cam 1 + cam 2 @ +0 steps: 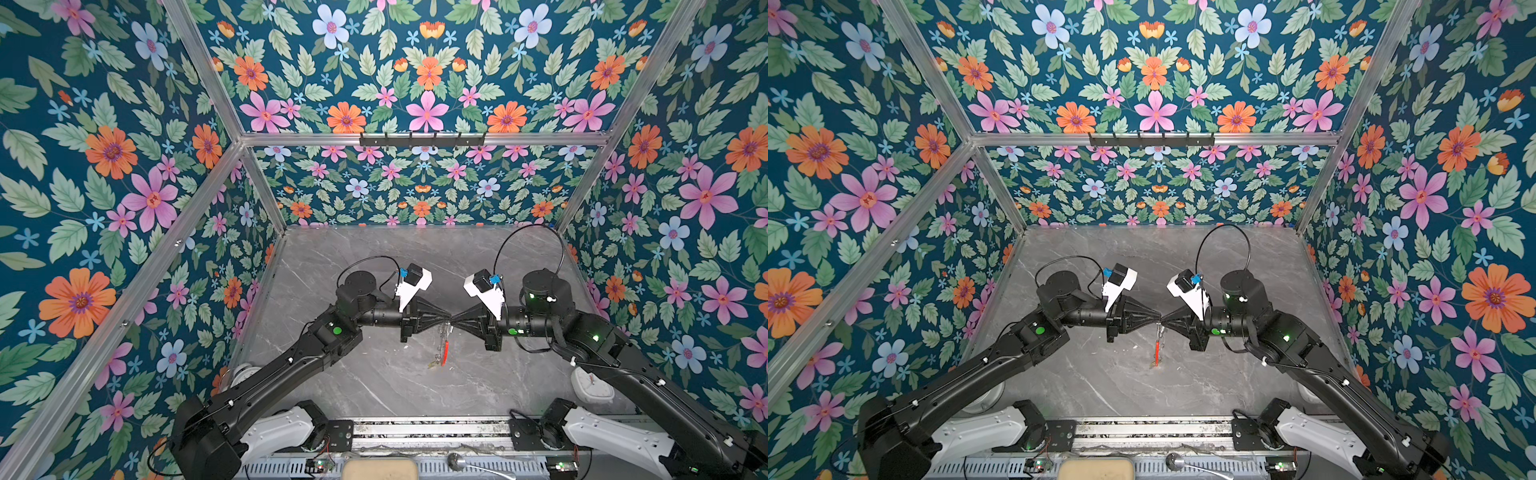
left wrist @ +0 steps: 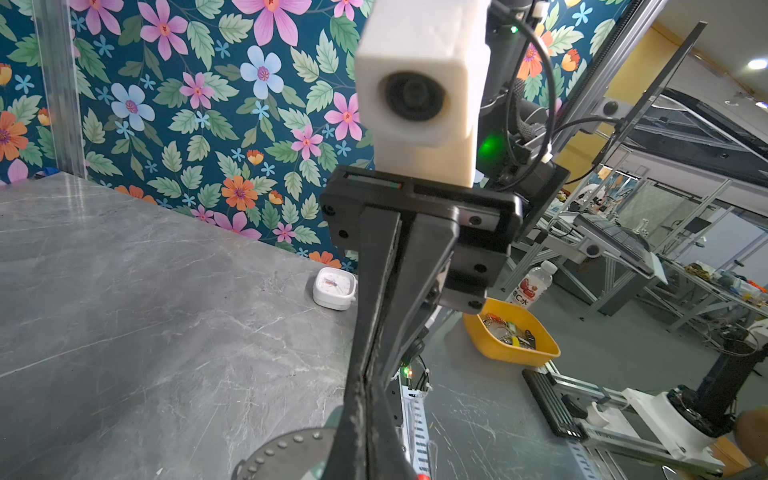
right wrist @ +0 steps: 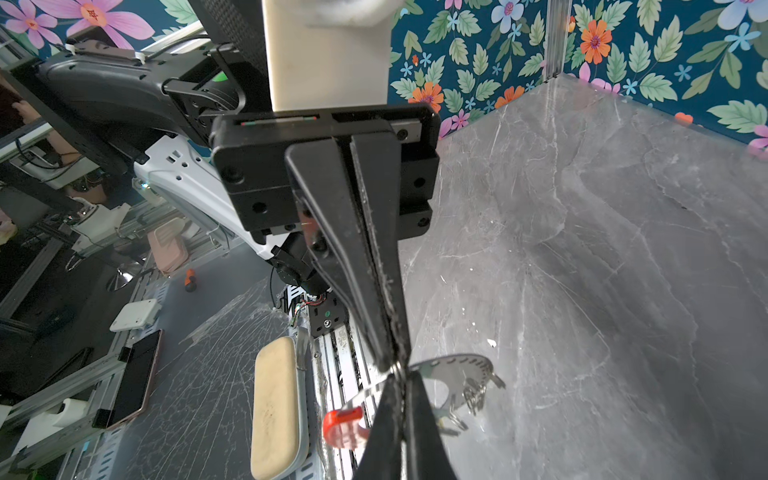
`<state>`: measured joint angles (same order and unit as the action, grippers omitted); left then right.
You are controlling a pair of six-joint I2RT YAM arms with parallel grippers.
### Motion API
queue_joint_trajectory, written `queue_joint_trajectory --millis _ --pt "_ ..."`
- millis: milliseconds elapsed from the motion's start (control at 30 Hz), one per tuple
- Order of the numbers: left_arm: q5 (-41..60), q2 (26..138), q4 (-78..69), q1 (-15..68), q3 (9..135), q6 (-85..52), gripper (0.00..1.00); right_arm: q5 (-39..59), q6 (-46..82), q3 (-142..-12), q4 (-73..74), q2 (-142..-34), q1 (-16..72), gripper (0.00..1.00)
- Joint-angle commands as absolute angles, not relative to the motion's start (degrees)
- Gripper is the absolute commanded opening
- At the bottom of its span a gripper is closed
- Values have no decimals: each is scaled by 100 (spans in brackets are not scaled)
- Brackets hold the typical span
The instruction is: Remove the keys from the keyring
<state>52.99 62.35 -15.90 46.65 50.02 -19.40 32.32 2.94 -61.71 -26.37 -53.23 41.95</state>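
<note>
Meeting tip to tip above the marble table [image 1: 374,386], left gripper [image 1: 447,319] and right gripper [image 1: 455,321] both clench the keyring [image 1: 445,348], which hangs edge-on beneath them in both top views. Left wrist view shows a riveted grey arc [image 2: 282,451] of it. Right wrist view shows its flat face, red section [image 3: 345,424] and dangling small rings [image 3: 473,397].

A: Where do your grippers sit?
B: My left gripper [image 1: 447,319] and right gripper [image 1: 454,320] meet tip to tip over mid counter [image 1: 365,266], each reaching in from its own side.
A: Keyring?
B: The keyring [image 1: 446,347] hangs directly below that meeting point. The keys [image 1: 434,364] are at its lower end, slightly left.
A: Anything else?
B: A clock [image 1: 592,386] on the counter's front right corner, beneath my right arm, well apart from the keyring.
</note>
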Motion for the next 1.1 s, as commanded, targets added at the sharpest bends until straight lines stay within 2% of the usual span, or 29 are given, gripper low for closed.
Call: queue_joint_trajectory --millis 0,67,200,433,867,1067 --pt "5324 6089 -2259 4715 4841 -1927 0 3006 383 -5959 -1635 -5140 4202 31" --pt "5107 5950 -2664 4720 4672 -1984 0 3071 485 -5701 -1174 -4948 4199 42" --pt "4930 5884 -3410 4719 4390 -2091 0 3101 883 -5021 93 -4525 4199 50" --pt "5009 5911 -4238 4720 4126 -2346 0 3147 1267 -4298 1192 -4150 4198 53" --pt "5223 5911 -4462 4726 4052 -2539 0 3867 1367 -4152 1419 -4261 4197 55" --pt "5213 5815 -4633 4719 3977 -2618 0 3885 1274 -4146 1187 -4316 4197 56"
